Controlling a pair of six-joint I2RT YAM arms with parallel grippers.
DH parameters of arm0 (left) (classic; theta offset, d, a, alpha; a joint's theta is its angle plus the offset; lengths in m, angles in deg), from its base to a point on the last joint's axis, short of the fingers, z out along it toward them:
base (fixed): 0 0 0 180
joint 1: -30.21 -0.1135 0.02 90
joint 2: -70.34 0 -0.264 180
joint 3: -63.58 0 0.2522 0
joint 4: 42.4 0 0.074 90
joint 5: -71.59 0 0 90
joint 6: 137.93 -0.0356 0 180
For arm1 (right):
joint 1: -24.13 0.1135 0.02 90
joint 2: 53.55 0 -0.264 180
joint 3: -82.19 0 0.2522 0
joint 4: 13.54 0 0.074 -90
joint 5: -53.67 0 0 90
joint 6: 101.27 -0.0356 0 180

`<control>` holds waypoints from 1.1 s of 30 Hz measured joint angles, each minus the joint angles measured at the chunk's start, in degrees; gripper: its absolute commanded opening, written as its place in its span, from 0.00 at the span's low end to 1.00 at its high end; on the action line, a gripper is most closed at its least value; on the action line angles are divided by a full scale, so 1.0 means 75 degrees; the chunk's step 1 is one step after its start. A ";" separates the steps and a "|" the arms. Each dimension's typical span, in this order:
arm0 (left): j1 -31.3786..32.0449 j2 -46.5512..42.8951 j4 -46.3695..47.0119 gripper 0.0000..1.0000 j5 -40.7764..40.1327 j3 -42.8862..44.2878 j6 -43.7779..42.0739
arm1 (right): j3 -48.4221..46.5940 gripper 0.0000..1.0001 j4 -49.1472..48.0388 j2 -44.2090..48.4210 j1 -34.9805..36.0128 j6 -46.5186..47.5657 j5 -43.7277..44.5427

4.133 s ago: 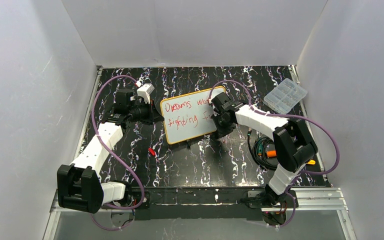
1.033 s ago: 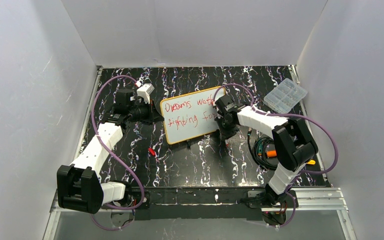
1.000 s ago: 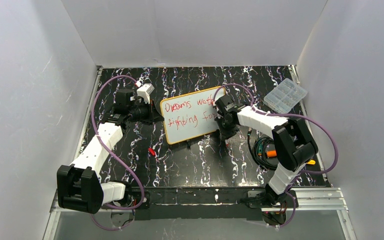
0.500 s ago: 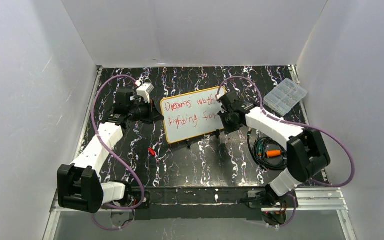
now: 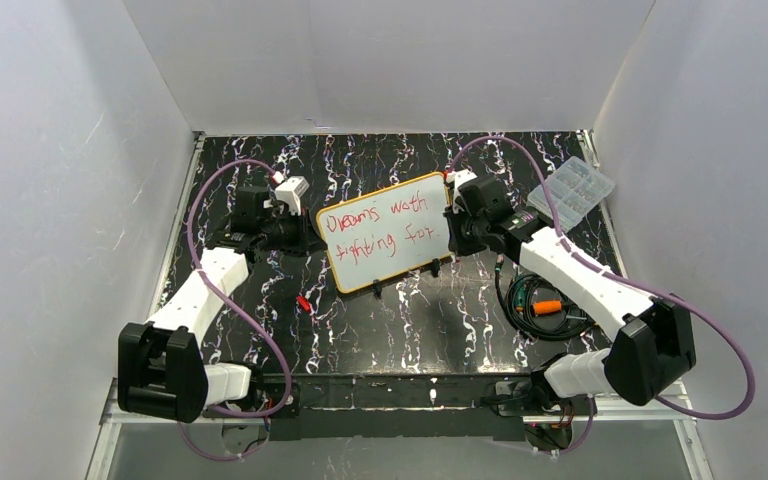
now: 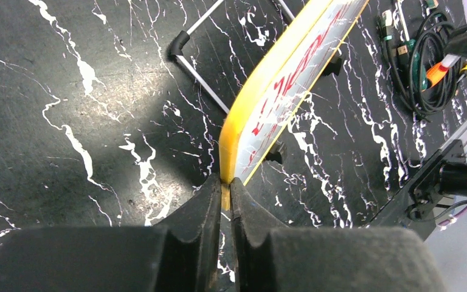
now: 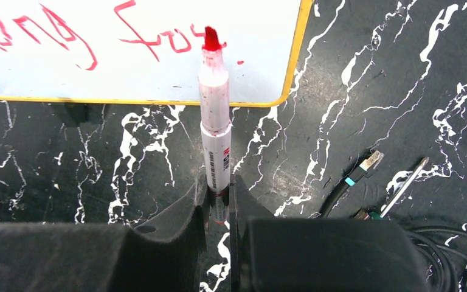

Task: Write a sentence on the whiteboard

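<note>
The whiteboard, white with a thin orange-yellow frame and black clip feet, stands tilted mid-table. It bears the sentence in red, two lines reading about "Dreams worth fighting for". My left gripper is shut on the board's left frame edge. My right gripper is at the board's right edge, shut on a white marker with a red tip. In the right wrist view the tip lies over the board's lower right corner, just right of "for"; contact cannot be told.
A clear plastic compartment box lies at the back right. A coil of black cable with an orange tool lies right of the board. A small red cap lies in front of the board's left side. White walls enclose the table.
The right arm has swung up and to the right, off the board's face, uncovering "worth" and "for". The board now sits slightly turned. The left gripper keeps its hold.
</note>
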 measured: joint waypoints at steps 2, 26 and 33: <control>0.0000 -0.0050 0.0003 0.35 -0.0026 -0.0067 -0.0017 | 0.0000 0.01 -0.0052 0.0105 0.0000 0.0026 -0.0093; 0.3445 -0.3824 -0.1212 0.85 -0.2693 -0.0061 -0.2538 | -0.0105 0.01 0.1215 0.0385 0.0102 0.0533 -0.6417; 0.6146 -0.4223 -0.1291 0.85 -0.3238 -0.0061 -0.4057 | 0.0361 0.01 0.1641 0.0108 0.0679 0.0050 -0.7839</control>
